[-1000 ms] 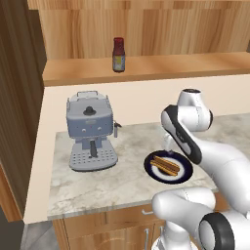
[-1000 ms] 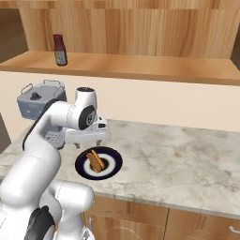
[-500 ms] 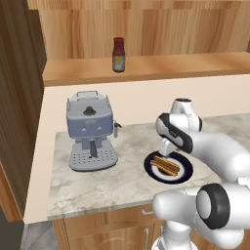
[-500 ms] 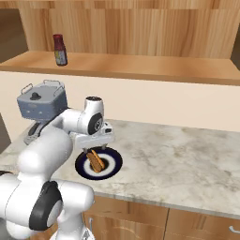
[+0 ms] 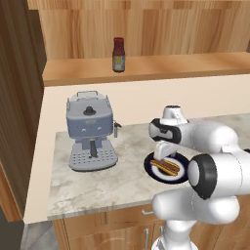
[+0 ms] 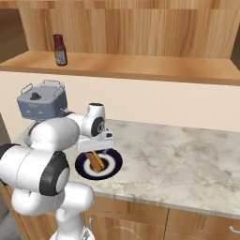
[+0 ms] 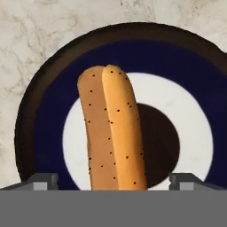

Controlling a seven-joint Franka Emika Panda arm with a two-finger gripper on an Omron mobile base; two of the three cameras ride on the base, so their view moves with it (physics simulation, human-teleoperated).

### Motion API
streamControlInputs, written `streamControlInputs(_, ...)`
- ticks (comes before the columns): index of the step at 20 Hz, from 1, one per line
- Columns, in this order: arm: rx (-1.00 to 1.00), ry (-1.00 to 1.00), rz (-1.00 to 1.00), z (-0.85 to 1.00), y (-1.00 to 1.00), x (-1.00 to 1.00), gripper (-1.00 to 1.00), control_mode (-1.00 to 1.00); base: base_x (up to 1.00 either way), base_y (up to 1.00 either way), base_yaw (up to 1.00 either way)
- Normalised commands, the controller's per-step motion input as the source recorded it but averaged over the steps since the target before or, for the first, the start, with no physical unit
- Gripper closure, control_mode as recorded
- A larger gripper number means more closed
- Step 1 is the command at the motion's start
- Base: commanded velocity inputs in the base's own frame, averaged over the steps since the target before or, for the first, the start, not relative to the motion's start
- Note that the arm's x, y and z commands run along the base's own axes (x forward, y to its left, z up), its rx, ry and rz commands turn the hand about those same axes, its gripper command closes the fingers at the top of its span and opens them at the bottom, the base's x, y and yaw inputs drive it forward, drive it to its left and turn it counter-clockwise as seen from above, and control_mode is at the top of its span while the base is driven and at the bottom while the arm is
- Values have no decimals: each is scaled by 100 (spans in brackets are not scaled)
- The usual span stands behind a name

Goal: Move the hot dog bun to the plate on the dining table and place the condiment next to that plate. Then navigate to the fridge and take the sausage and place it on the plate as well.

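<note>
The hot dog bun (image 7: 113, 128), tan-orange with a lengthwise split, lies on a navy-rimmed plate (image 7: 48, 115) on the marbled counter. It is also in the base views as the bun (image 5: 164, 166) (image 6: 96, 161). My gripper (image 5: 163, 149) (image 6: 96, 145) (image 7: 114, 179) hangs just above it, open, with a fingertip on either side of the bun's near end and nothing held. The condiment (image 5: 118, 55) (image 6: 59, 50), a dark bottle with a red cap, stands upright on the wooden ledge behind. The task's plate, the dining table, the fridge and the sausage are out of view.
A grey coffee machine (image 5: 90, 132) (image 6: 40, 101) stands on the counter left of the navy-rimmed plate (image 5: 148, 165) (image 6: 112, 165). A pale wall rises behind the counter to the wooden ledge. Bare marbled counter (image 6: 178, 159) stretches to the right.
The arm has folded down and the hand has dropped closer over the bun on the navy-rimmed plate. The bun, bottle and coffee machine have not moved.
</note>
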Motion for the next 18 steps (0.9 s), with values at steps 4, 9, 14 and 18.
streamControlInputs(4,-1,0,2,-33,0,0,-100,-100,0,0,0)
streamControlInputs(9,0,0,4,-31,0,0,-100,-100,0,0,0)
streamControlInputs(14,0,-1,8,-23,-1,8,-100,-100,0,0,0)
streamControlInputs(18,0,0,10,-30,0,4,-100,-100,0,0,0)
